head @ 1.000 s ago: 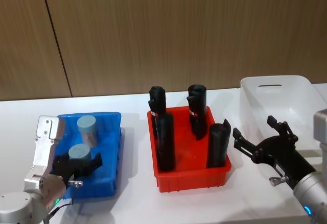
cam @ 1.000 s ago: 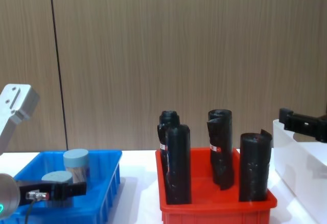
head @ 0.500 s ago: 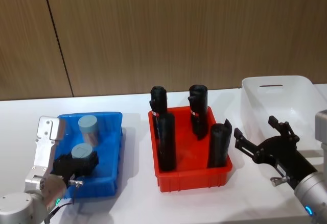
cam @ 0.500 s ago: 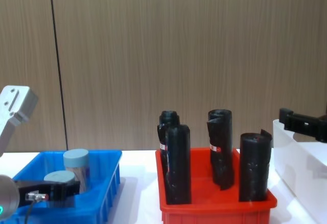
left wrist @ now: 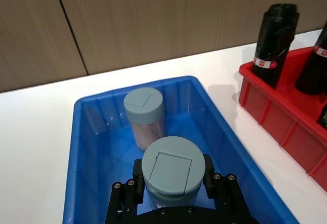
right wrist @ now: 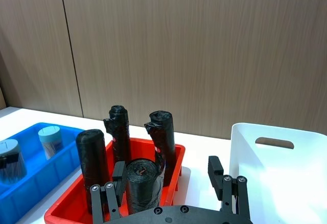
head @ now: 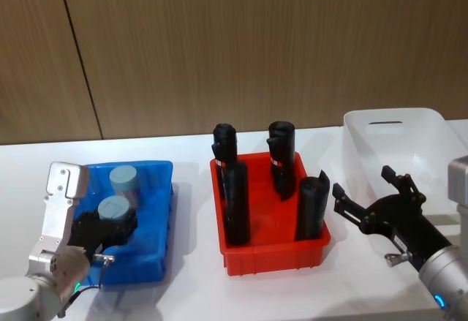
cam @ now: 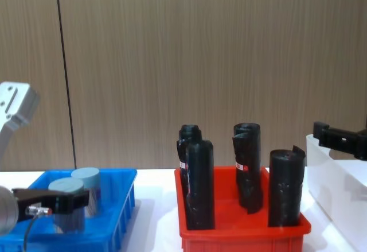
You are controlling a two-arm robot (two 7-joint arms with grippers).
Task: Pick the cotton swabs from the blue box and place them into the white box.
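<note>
Two cotton swab jars with pale blue lids are in the blue box [head: 150, 257]. My left gripper [left wrist: 172, 177] is shut on the nearer jar [left wrist: 172, 167], holding it upright and raised above the box floor [cam: 66, 205]. The second jar [head: 124, 181] stands on the floor of the box just behind it [left wrist: 144, 109]. The white box [head: 398, 144] sits at the far right of the table. My right gripper [head: 371, 205] hovers open in front of it, beside the red bin, holding nothing.
A red bin [head: 270, 251] with several tall black rolls [head: 235, 204] stands between the blue box and the white box, rising well above the bin walls. A wooden wall closes off the back of the white table.
My left gripper's fingers closed on the nearer jar and lifted it a little within the blue box. The right arm has stayed put.
</note>
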